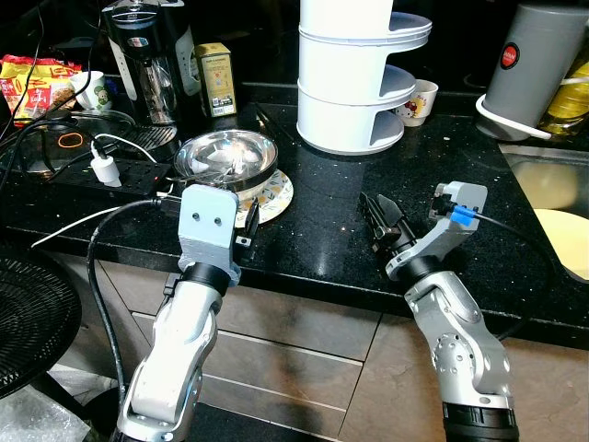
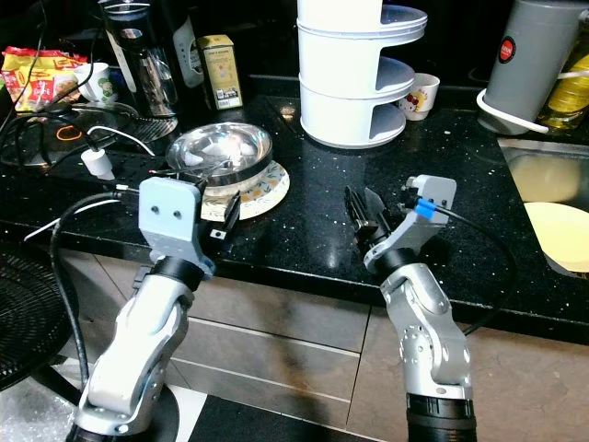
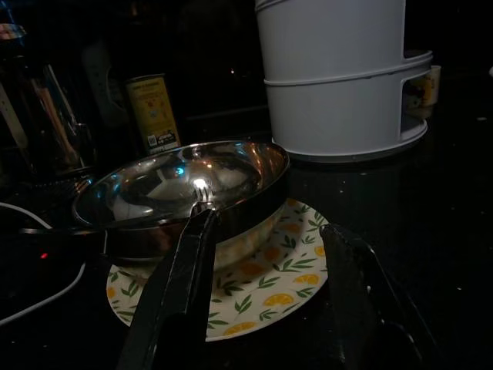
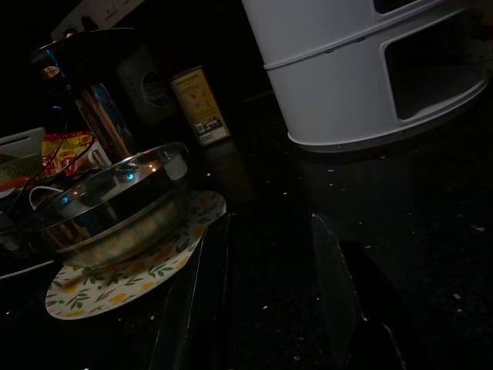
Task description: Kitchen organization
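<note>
a black speckled counter [image 1: 322, 198] runs across the scene, with both silver arms raised at its near edge. the left gripper [image 3: 269, 297] hovers at the near rim of a lemon-patterned plate [image 1: 276, 196], its two black fingers spread apart with nothing between them; one finger [image 3: 181, 277] lies just in front of the steel bowl [image 1: 225, 157] that sits on the plate. a fork [image 3: 202, 189] seems to rest inside the bowl, tines up, though the dim light makes that hard to judge. the right gripper [image 1: 379, 221] rests low over bare counter to the right of the plate, well apart from it, its fingers parted and holding nothing. behind the plate, at the far side, stands a white tiered rack [image 1: 354, 78], with a small patterned cup [image 1: 419, 101] just to its right. a yellow tin [image 1: 215, 78] and a dark coffee maker [image 1: 147, 55] stand far left, and a white charger plug [image 1: 106, 168] with cables lies on the left. a grey canister [image 1: 538, 60] stands far right, near a sink [image 1: 552, 184].
</note>
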Robot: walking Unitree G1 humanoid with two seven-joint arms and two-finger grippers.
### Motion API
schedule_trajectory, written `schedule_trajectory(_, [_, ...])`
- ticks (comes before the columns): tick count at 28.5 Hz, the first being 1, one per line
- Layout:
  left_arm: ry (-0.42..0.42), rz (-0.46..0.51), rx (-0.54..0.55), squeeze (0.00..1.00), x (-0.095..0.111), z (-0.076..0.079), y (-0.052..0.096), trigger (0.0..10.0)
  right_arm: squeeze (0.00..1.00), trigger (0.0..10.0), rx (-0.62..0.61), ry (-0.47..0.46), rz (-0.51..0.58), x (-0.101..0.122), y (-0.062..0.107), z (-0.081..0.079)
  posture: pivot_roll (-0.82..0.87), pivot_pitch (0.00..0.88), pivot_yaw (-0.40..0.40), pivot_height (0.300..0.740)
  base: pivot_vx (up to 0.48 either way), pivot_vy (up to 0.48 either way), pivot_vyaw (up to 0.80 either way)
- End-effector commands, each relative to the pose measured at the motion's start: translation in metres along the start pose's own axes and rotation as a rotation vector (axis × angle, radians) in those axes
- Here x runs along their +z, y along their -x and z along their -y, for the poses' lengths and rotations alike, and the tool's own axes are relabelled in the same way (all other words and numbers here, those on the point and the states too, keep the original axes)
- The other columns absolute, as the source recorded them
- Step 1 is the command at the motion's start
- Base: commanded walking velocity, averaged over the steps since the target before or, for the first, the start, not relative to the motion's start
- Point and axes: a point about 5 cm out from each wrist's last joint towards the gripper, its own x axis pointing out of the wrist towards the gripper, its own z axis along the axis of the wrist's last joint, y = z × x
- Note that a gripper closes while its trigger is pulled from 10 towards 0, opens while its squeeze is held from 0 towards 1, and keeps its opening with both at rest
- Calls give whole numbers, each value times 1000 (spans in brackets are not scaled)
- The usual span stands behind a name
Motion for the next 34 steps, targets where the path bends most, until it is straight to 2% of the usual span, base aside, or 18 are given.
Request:
schedule_trajectory(1, [-15, -19, 1, 0, -2, -1, -1, 10000, 0, 10000, 4, -8, -10, -1, 1, -2, -5, 0, 14, 740, -274, 0, 0])
schedule_trajectory(10, [-12, -36, -4, 0, -6, 2, 0, 10000, 0, 10000, 24, 4, -26, -5, 2, -5, 1, 0, 1, 740, -274, 0, 0])
schedule_trajectory(24, [0, -110, -40, 0, -24, 10, 15, 10000, 0, 10000, 32, 20, -37, -9, 5, -5, -10, 0, 0, 740, -296, 0, 0])
schedule_trajectory(34, [6, -123, -46, 0, -28, 12, 18, 10000, 0, 10000, 35, 35, -49, -11, 7, -4, -19, 0, 0, 740, -302, 0, 0])
